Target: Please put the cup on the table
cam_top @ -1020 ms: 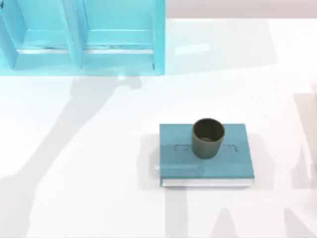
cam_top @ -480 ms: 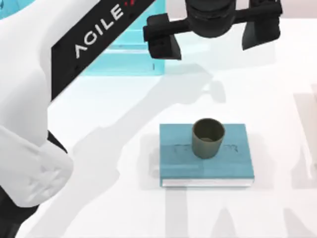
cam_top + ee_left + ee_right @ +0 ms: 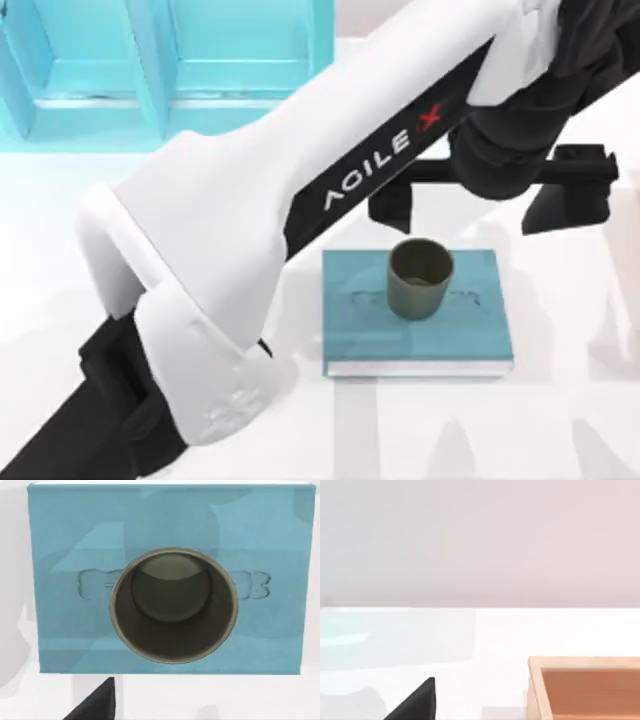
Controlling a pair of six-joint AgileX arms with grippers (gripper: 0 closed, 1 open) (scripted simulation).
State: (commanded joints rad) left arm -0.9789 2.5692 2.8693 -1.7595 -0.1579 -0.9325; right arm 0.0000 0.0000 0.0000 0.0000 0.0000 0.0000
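The cup stands upright on the teal book, which lies on the desk. The left end effector hovers just above the cup, its fingers spread wide, released

teal book mid-table — light-blue shelf unit far left — wooden box.

My white, black-jointed left arm reaches diagonally across toward the right, its black two-finger left gripper spread wide, fingers pointing downward, hovering
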